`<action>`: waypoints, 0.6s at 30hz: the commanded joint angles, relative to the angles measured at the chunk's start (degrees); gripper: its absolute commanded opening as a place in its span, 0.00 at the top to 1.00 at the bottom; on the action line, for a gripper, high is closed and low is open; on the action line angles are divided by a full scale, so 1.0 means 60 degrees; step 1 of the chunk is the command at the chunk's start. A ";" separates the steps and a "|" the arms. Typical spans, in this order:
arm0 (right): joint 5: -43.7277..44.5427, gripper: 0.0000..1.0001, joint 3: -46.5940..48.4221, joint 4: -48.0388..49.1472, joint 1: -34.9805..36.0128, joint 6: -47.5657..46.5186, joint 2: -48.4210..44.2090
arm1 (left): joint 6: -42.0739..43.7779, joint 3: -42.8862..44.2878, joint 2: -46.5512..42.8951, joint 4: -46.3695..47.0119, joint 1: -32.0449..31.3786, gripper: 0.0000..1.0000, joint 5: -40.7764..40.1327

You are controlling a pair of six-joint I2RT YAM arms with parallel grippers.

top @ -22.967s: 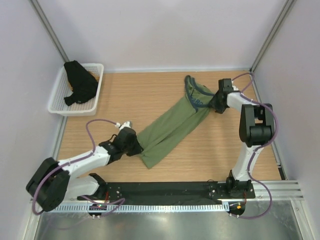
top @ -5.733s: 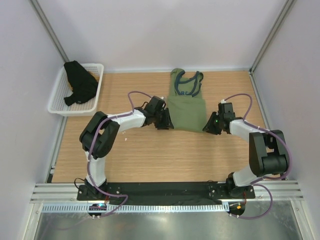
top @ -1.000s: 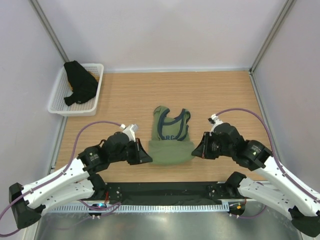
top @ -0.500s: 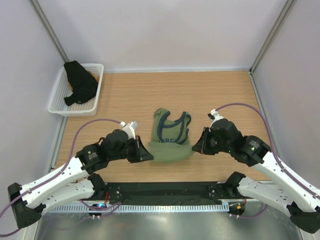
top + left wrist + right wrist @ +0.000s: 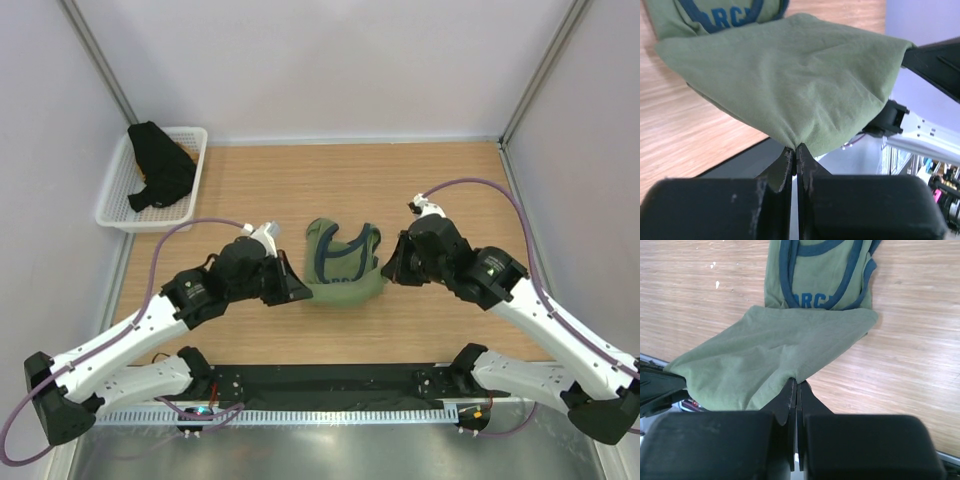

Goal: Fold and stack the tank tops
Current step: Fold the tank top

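Your left gripper [image 5: 794, 149], right gripper [image 5: 794, 381] each clamped on hem corner of olive tank top [image 5: 345, 283]. Hem raised, sagging between them, straps flat on table beyond both, likely so fold lands square.

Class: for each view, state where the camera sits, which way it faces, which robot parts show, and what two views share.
Top external: above and behind the robot, looking down on the table; left arm, right arm, olive tank top, basket.
Left wrist: on the left arm, facing along the left gripper, shut on the top's lifted edge.
Right wrist: on the right arm, facing along the right gripper, pinching that same edge.
Shared: both wrist views show the chest lettering.
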 commanded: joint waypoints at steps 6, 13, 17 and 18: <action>0.0802 0.99 0.0982 0.0458 -0.0189 -0.0477 0.0880 | 0.0290 0.0346 0.0494 0.0511 0.1413 0.97 0.0984; 0.0467 0.99 0.1144 0.0765 -0.1082 -0.0857 0.1642 | 0.0656 0.0550 0.1591 0.0937 0.2541 0.97 0.2054; -0.0279 0.99 0.1013 0.1189 -0.2033 -0.1151 0.2110 | 0.1007 0.1091 0.2529 0.0937 0.3009 0.97 0.2274; -0.0441 0.99 0.0998 0.1307 -0.2195 -0.1195 0.2286 | 0.1052 0.1209 0.2734 0.0966 0.3083 0.97 0.2332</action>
